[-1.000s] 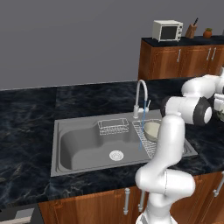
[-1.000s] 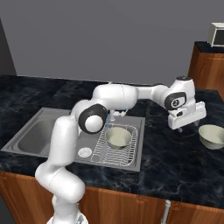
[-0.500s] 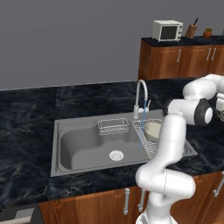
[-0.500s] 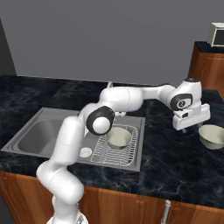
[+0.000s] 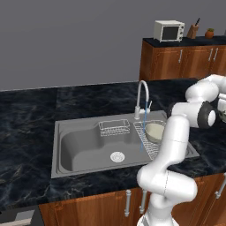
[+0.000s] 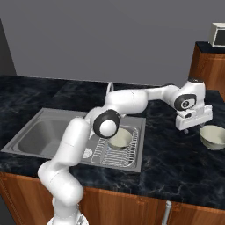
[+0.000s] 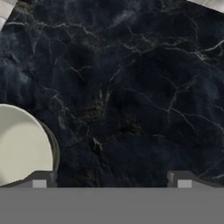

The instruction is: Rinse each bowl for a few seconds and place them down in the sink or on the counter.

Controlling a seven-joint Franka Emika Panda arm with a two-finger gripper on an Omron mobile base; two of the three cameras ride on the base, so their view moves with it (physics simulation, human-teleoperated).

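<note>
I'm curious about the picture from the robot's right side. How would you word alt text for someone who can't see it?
A white robot arm reaches right across a black marble counter, its open gripper hovering just left of a cream bowl on the counter. A second bowl sits on the wire rack of the steel sink.
</note>
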